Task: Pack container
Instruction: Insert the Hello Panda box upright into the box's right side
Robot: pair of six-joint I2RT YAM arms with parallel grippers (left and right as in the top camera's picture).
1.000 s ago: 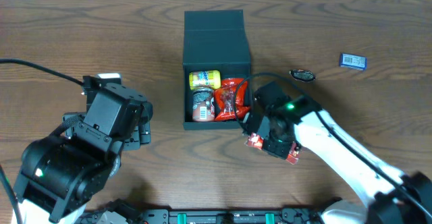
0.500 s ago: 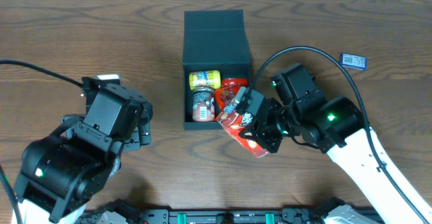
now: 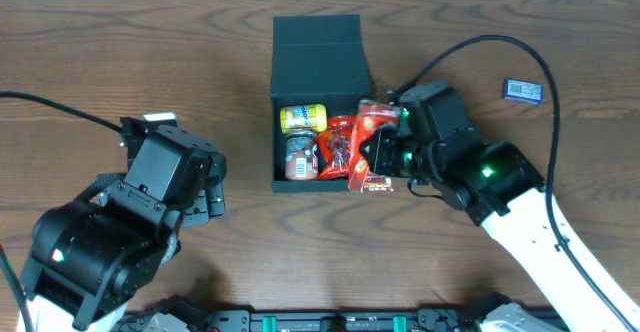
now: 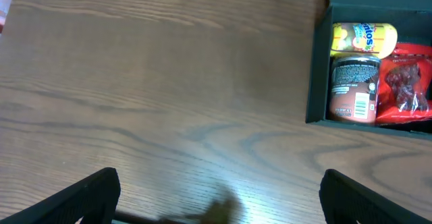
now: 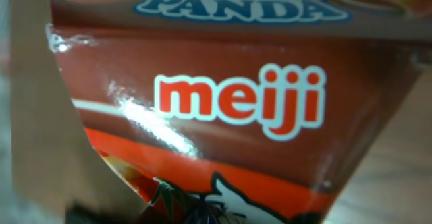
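Note:
The dark teal container (image 3: pixel 322 67) stands open at the table's middle back, its lid laid flat behind it. Inside lie a yellow snack tub (image 3: pixel 302 118), a brown cup (image 3: pixel 300 156) and a red bag (image 3: pixel 340 144); they also show in the left wrist view, in the container (image 4: pixel 317 82). My right gripper (image 3: pixel 385 147) is shut on a red Meiji snack carton (image 3: pixel 373 142) and holds it over the container's right edge. The carton (image 5: pixel 223 109) fills the right wrist view. My left gripper (image 4: pixel 216 204) is open and empty over bare table left of the container.
A small blue packet (image 3: pixel 522 90) lies at the far right. A dark oval object (image 3: pixel 448 111) lies right of the container, near the right arm's cable. My left arm's bulk (image 3: pixel 120 222) covers the front left of the table.
My right gripper has lifted the red carton higher from beside the container's front right corner and carried it back to the container's right edge. The left arm has not moved.

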